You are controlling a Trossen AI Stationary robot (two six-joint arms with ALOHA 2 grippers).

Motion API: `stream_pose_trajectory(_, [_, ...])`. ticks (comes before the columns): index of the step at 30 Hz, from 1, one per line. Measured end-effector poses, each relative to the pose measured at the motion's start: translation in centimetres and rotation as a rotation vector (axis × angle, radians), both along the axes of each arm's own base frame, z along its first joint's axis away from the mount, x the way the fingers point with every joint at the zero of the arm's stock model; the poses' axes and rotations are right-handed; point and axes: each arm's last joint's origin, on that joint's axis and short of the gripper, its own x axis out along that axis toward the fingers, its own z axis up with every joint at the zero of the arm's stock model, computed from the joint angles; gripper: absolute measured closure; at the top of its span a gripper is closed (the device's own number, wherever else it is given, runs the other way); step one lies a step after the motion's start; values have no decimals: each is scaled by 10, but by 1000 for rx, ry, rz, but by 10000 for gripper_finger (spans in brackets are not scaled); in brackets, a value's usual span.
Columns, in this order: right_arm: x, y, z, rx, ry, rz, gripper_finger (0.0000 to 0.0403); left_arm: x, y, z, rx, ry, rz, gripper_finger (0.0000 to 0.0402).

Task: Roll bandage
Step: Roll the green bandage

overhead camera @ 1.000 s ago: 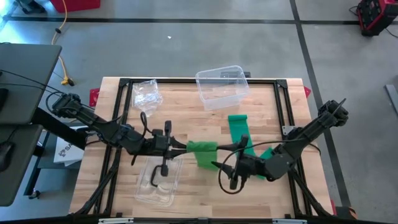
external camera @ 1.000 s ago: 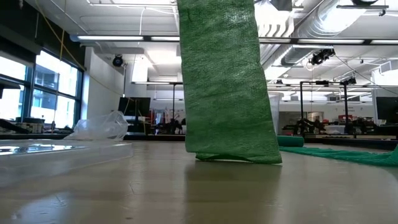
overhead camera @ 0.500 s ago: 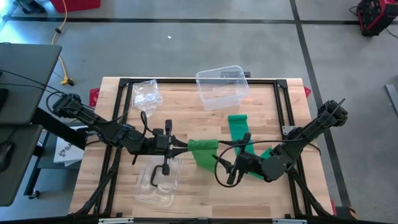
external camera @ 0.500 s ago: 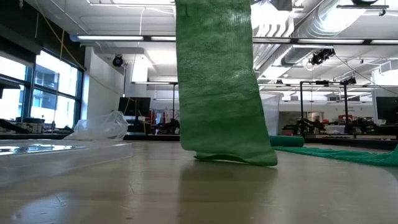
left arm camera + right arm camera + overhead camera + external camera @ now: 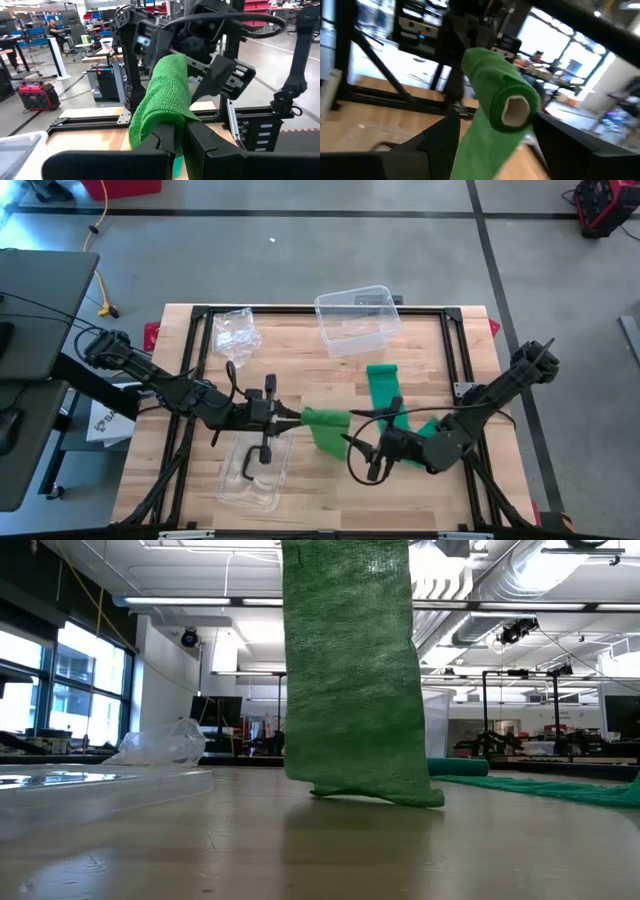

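A green bandage is partly wound into a roll (image 5: 325, 416) held above the table's middle. A loose length hangs from it, and its lower fold (image 5: 365, 795) rests on the wood. A separate teal bandage lies toward the right. My left gripper (image 5: 296, 418) is shut on the roll, which also shows in its wrist view (image 5: 165, 90). My right gripper (image 5: 354, 446) is open just right of the roll. Its fingers (image 5: 437, 142) stand on either side of the roll's hollow-cored end (image 5: 516, 110); I cannot tell whether they touch it. My left gripper pinches the roll's left end (image 5: 172, 122) between its two fingers (image 5: 200, 142). It comes level from the table's left, along the roll's axis. The roll is lifted clear and lies about level, and the loose length hangs below it onto the table.
A clear plastic box (image 5: 357, 318) stands at the far middle and a crumpled plastic bag (image 5: 235, 328) at the far left. A clear tray (image 5: 255, 472) lies near the front left, under my left arm. Black frame rails (image 5: 460, 350) edge the table.
My right gripper has moved a little toward the table's left and far side, closer to the roll's right end. The hanging length of bandage has shifted slightly, with its lower fold still on the table.
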Motion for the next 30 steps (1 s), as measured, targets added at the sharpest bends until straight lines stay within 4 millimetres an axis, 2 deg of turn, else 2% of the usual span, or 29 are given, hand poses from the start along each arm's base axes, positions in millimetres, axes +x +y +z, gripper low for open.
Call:
stream_pose_trajectory(3, [-8,8,0,-38,8,-35,156,0,0,0,-3,0,0,392])
stream_pose_trajectory(9, [-14,18,0,-22,6,52,156,0,0,0,-7,-1,1,392])
stream_pose_trajectory(25, [5,-4,3,66,-39,40,156,0,1,1,-22,-7,15,392])
stream_pose_trajectory(30, [9,-6,3,94,-37,150,156,0,0,1,-24,-5,10,392])
